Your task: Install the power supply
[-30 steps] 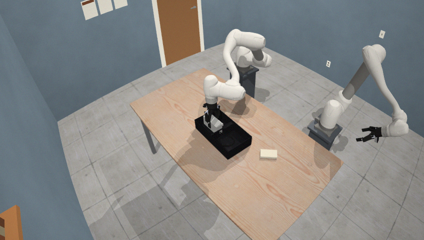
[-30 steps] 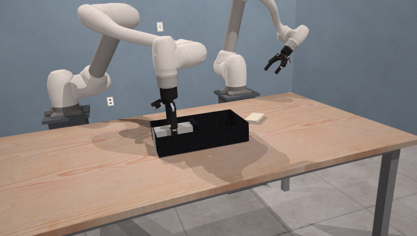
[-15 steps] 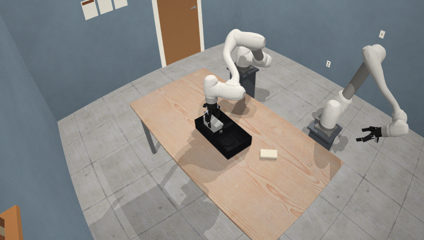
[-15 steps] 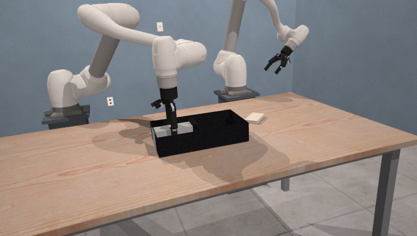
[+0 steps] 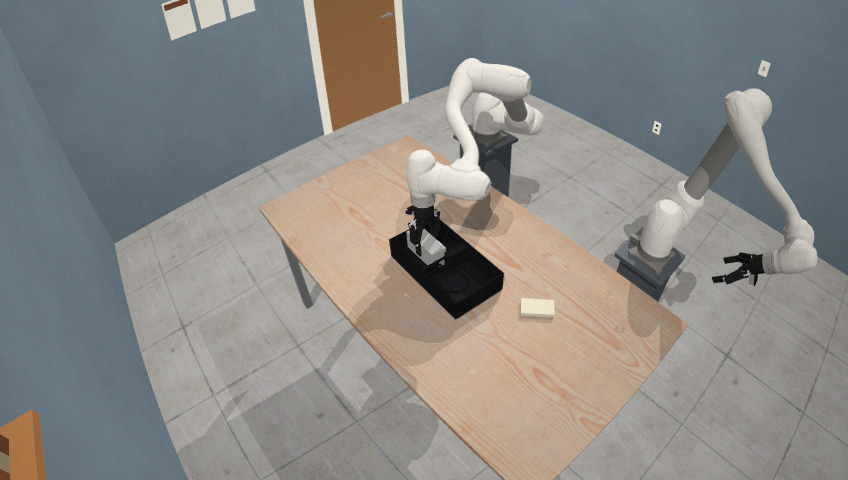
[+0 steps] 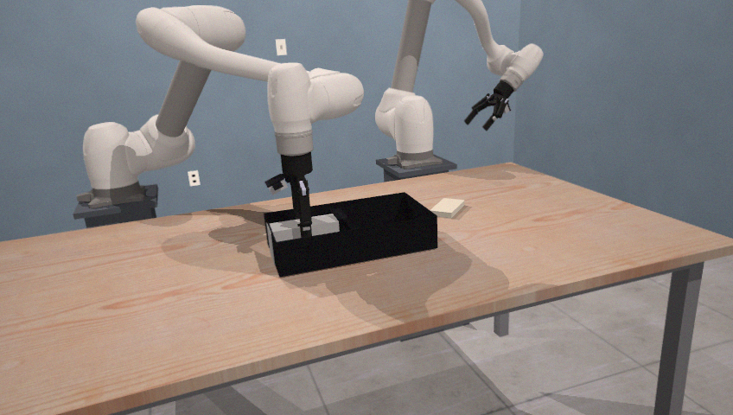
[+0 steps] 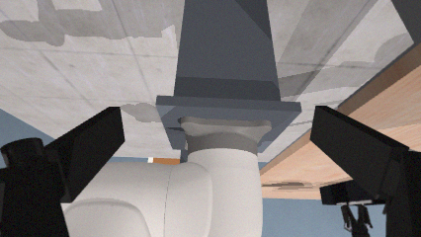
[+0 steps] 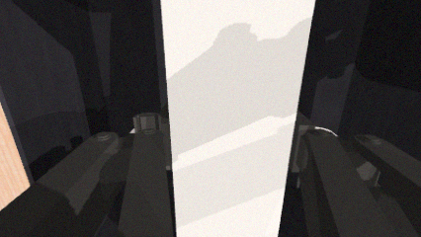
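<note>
Presently, the right gripper (image 5: 426,237) (image 6: 304,228) (image 8: 225,109) grasps the power supply (image 5: 429,248) (image 6: 328,224) (image 8: 232,99) directly beneath it, long axis running lengthwise along the case (image 5: 455,306) (image 6: 360,244), at the rear end; the left gripper (image 5: 727,269) (image 6: 478,123) (image 7: 217,123), spread wide, is farther.

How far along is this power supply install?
Looks done: the case lies flat; the cream block is clear of the supply.
In hand: the supply, low at one end of the case, between the right gripper's fingers.
Left: releasing it. Cable routing, plug position and end plate contact can't be confirmed.
</note>
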`<state>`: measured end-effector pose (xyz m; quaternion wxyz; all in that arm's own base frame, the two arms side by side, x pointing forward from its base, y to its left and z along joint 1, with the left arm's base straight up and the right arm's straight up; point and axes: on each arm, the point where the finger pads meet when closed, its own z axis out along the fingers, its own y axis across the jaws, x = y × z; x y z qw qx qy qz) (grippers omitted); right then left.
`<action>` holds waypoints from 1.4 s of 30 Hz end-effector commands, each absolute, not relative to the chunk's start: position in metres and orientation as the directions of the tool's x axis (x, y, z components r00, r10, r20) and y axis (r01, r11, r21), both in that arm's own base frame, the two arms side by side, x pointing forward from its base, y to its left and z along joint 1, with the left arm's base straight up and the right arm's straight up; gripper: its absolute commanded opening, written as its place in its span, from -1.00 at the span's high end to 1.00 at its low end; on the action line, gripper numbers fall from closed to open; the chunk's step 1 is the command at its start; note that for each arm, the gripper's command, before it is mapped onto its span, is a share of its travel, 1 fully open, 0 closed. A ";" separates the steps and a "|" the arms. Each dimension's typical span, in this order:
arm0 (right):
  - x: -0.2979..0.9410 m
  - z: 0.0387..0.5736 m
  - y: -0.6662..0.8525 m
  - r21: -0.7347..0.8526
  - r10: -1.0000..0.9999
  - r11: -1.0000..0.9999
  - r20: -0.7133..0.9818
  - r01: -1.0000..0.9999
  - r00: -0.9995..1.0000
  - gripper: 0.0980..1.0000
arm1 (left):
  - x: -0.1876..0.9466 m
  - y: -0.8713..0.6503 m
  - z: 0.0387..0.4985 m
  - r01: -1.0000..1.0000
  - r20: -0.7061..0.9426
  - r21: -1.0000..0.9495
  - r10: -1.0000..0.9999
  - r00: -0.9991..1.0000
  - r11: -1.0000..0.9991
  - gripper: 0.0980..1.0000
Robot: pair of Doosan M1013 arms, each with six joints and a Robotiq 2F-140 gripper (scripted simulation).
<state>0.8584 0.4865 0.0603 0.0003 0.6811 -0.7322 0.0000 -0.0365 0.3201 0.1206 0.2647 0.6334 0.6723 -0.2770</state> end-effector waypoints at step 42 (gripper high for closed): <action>0.859 0.061 0.487 -0.001 -0.997 0.072 -0.001 -0.997 -0.072 -1.00 | -0.037 0.320 0.121 0.998 -0.706 -0.038 0.706 -0.058 0.044 -1.00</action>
